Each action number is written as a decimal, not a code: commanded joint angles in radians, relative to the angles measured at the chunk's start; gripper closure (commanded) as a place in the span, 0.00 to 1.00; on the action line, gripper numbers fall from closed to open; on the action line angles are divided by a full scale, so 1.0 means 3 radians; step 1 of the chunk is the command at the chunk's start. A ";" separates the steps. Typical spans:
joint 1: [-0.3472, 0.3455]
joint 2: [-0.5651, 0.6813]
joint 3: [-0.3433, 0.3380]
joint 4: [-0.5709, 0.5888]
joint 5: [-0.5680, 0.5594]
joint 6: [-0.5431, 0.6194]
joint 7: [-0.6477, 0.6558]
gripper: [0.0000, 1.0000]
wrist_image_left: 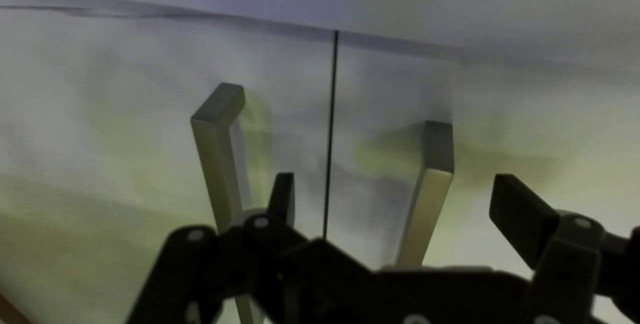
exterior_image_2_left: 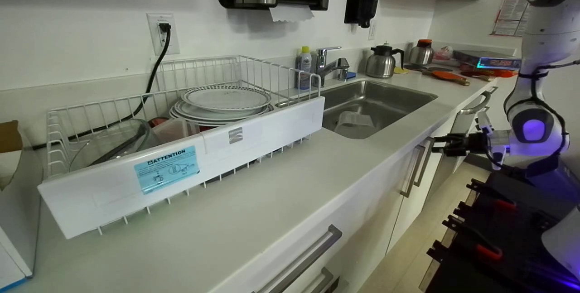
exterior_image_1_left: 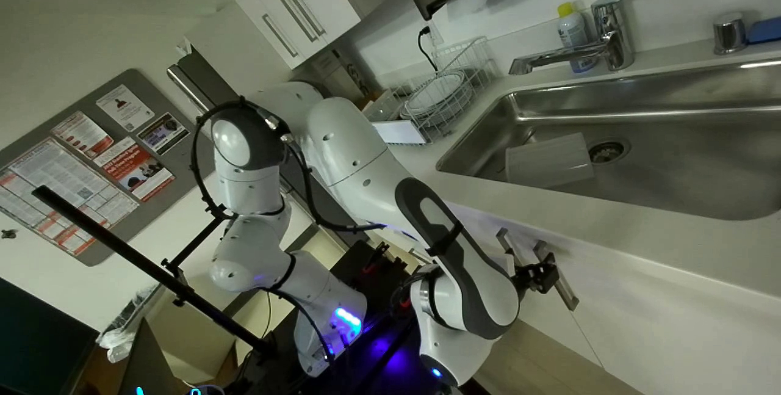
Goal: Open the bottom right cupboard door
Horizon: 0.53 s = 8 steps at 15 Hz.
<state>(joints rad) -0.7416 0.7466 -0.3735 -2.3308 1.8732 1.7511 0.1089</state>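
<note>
gripper [wrist_image_left: 395, 180], one, black: fingers [wrist_image_left: 522, 215] spread wide. right handle [wrist_image_left: 426, 214], one, silver bar: between the fingers in the wrist view (whether touched, cannot tell). right door [wrist_image_left: 575, 153], one, white: behind that handle, right of the seam [wrist_image_left: 330, 128], closed. left door [wrist_image_left: 140, 138], its twin, also closed: bears left handle [wrist_image_left: 214, 164], matching. counter [exterior_image_2_left: 272, 193], pale: above both doors. sink [exterior_image_1_left: 689, 157], steel: set into counter, one pale tub [exterior_image_1_left: 549, 160] inside. faucet [exterior_image_1_left: 617, 35] and yellow-capped bottle [exterior_image_1_left: 572, 32]: behind sink. dish rack [exterior_image_2_left: 272, 132], white: on the counter, beside sink, stacked white plates [exterior_image_2_left: 226, 98] inside.
</note>
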 commanded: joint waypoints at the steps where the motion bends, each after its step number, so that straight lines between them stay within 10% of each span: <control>1: 0.0109 0.0083 -0.0004 0.0068 0.0147 -0.0050 0.0018 0.26; 8: 0.0169 0.0090 -0.0076 0.0093 0.0231 -0.0048 0.0031 0.81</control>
<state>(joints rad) -0.7038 0.7759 -0.3809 -2.3043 1.9222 1.7511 0.1089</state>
